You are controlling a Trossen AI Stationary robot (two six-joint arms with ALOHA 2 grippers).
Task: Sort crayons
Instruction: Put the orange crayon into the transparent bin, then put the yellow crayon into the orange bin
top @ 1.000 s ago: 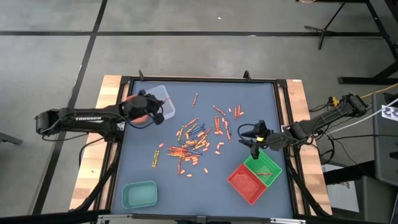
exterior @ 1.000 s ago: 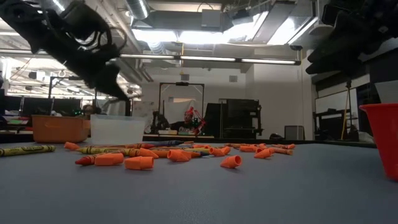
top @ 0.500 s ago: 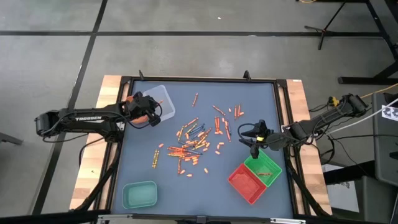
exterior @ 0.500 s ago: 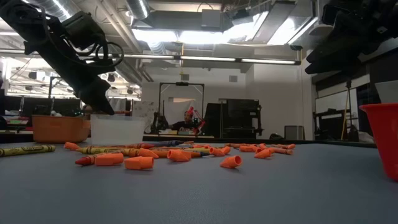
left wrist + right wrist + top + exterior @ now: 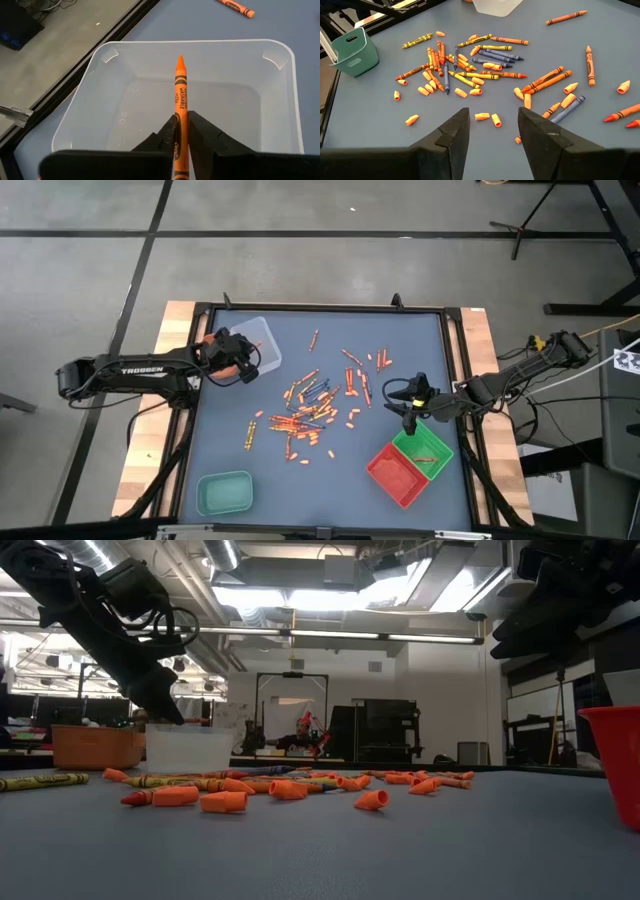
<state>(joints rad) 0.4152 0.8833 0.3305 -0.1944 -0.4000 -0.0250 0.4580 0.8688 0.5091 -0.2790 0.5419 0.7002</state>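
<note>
My left gripper (image 5: 181,125) hangs over the clear tray (image 5: 200,42) at the table's far left, shut on an orange crayon (image 5: 180,85). The high view shows this gripper (image 5: 243,365) at the tray's (image 5: 258,343) near left corner. Dozens of crayons (image 5: 310,405), mostly orange, lie loose on the blue mat mid-table, seen also in the right wrist view (image 5: 470,65). My right gripper (image 5: 492,130) stands open above the mat right of the pile (image 5: 410,412), beside the green tray (image 5: 425,445), holding nothing. My left gripper pinches the orange crayon's rear part (image 5: 180,114) between its two fingers. The crayon lies along the fingers, its pointed tip (image 5: 180,60) sticking out ahead. The fingers slant down from the table's left. The crayon hangs over the inside of the clear tray.
A red tray (image 5: 397,473) adjoins the green one at the near right. A teal tray (image 5: 224,492) stands at the near left. An orange tray (image 5: 95,747) sits left of the clear one (image 5: 190,750). Loose crayon stubs (image 5: 225,802) dot the mat.
My left gripper has tipped further down and sunk a little toward the clear tray, then kept still. It carries the orange crayon with it. My right gripper has not moved.
</note>
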